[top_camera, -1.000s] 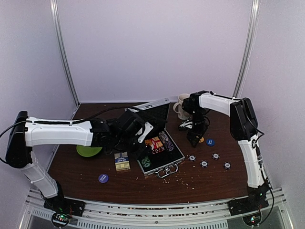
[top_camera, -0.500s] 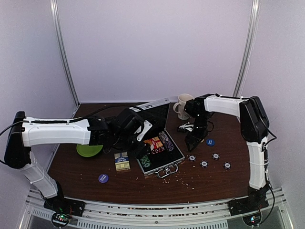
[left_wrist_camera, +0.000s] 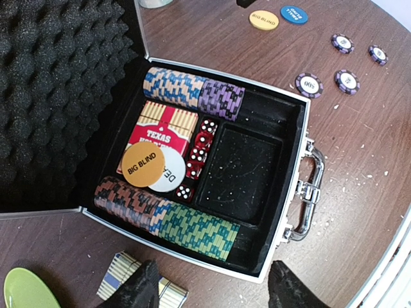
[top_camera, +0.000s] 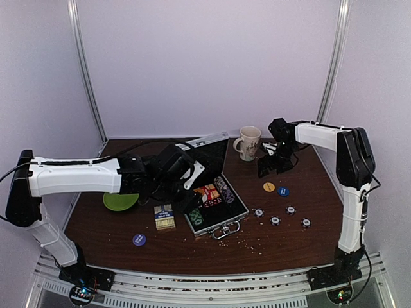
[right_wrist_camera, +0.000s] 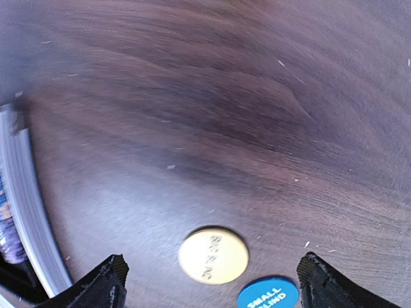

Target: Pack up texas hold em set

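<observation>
The silver briefcase [top_camera: 239, 212] lies open at mid-table, lid [top_camera: 209, 151] up. In the left wrist view its tray [left_wrist_camera: 282, 186] holds rows of coloured chips [left_wrist_camera: 192, 228], a red card box [left_wrist_camera: 168, 128], red dice [left_wrist_camera: 200, 149], a BIG BLIND button [left_wrist_camera: 145, 165] and a white dealer button [left_wrist_camera: 172, 174]. My left gripper [top_camera: 185, 197] hovers open and empty over the case's near-left edge [left_wrist_camera: 212, 292]. My right gripper [top_camera: 268, 168] is open and empty, raised beside the mug [right_wrist_camera: 215, 289]. Below it lie a yellow button [right_wrist_camera: 213, 255] [top_camera: 268, 187] and a blue SMALL BLIND button [right_wrist_camera: 268, 295] [top_camera: 283, 190].
Several purple chips [top_camera: 275, 220] lie right of the case [left_wrist_camera: 309, 84]. A striped card deck box [top_camera: 165, 217] and a purple button [top_camera: 139, 239] lie left of it. A green plate [top_camera: 121, 202] sits at left, a beige mug [top_camera: 248, 142] behind the case.
My right gripper has risen from beside the yellow button and swung back toward the mug. The left arm has barely moved.
</observation>
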You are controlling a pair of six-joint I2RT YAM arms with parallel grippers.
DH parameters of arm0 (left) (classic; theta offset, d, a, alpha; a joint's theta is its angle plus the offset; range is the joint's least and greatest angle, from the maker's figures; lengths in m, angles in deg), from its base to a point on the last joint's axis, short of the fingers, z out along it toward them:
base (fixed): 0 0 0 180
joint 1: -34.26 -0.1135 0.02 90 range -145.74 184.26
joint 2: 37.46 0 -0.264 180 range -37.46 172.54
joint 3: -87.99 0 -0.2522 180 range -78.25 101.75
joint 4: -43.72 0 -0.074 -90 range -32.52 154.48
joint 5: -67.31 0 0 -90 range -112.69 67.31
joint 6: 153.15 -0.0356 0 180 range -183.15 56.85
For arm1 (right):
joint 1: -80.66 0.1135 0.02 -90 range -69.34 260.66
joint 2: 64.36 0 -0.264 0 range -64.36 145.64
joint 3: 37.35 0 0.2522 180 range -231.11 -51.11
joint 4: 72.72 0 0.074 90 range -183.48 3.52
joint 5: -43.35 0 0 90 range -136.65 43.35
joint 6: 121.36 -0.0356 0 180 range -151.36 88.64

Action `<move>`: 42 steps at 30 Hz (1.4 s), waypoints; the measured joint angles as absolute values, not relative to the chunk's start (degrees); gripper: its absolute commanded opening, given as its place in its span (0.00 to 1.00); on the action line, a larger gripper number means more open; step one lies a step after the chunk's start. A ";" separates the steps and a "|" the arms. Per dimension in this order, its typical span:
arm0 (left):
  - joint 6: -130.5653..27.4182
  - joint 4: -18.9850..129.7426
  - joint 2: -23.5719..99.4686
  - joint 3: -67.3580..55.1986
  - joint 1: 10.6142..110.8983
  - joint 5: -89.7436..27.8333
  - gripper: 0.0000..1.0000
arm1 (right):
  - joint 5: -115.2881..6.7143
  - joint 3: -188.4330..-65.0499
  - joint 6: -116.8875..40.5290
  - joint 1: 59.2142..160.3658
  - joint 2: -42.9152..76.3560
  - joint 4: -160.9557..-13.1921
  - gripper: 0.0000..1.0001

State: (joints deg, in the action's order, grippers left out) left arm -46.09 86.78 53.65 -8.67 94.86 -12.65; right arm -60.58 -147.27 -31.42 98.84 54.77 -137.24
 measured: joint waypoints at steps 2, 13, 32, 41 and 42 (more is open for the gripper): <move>-46.01 87.61 53.57 -8.06 94.86 -12.65 0.60 | -60.19 -147.29 -32.77 98.55 56.04 -137.22 0.95; -45.81 89.03 53.50 -7.20 94.86 -12.63 0.60 | -69.39 -148.23 -34.76 98.73 60.65 -138.71 0.90; -45.42 88.92 52.39 -9.50 94.86 -11.54 0.60 | -62.42 -136.34 -28.21 111.86 52.45 -137.20 0.82; -45.44 88.84 52.30 -9.93 94.86 -11.49 0.60 | -51.01 -134.87 -26.79 110.40 45.63 -134.92 0.85; -45.44 88.81 52.30 -9.93 94.86 -11.49 0.60 | -50.22 -134.33 -26.76 110.31 45.50 -134.68 0.85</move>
State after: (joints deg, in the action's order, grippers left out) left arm -45.44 88.81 52.30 -9.93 94.86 -11.49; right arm -50.22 -134.33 -26.76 110.31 45.50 -134.68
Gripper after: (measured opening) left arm 0.601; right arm 0.848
